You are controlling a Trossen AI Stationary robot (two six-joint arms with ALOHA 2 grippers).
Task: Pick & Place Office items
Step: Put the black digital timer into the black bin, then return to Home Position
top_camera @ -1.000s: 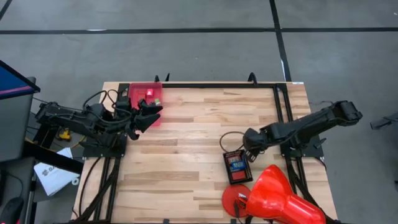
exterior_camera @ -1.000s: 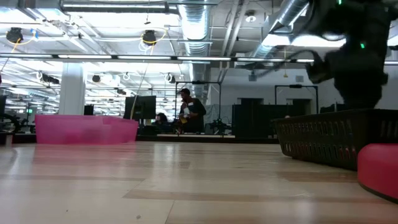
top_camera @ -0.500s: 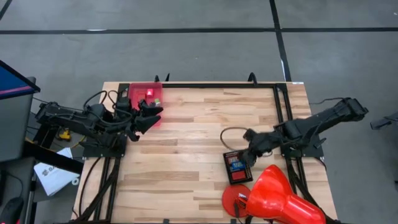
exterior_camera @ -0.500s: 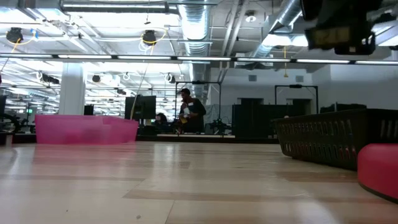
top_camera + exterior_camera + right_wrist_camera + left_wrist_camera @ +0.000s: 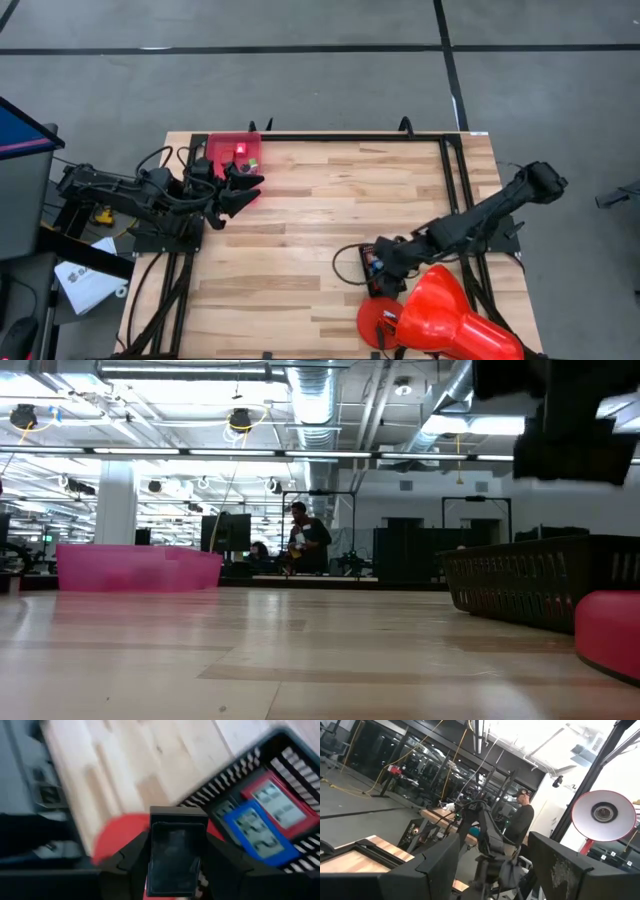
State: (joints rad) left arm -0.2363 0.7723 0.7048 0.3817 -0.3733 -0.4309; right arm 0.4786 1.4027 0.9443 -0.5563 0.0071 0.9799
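Wood table on grey floor, middle bare and free to move in. Right gripper over black tray by the near right edge, jaws clamped on a black rectangular item. Tray holds a red item and a blue item. Left gripper open, at pink bin in far left corner. Red desk lamp just beside tray.

A grey concrete floor crossed by dark lines surrounds the wooden desk. Beyond it lies a large open hall with exposed silver ducts, long strip lights and a white column. A person stands far back among dark monitors.
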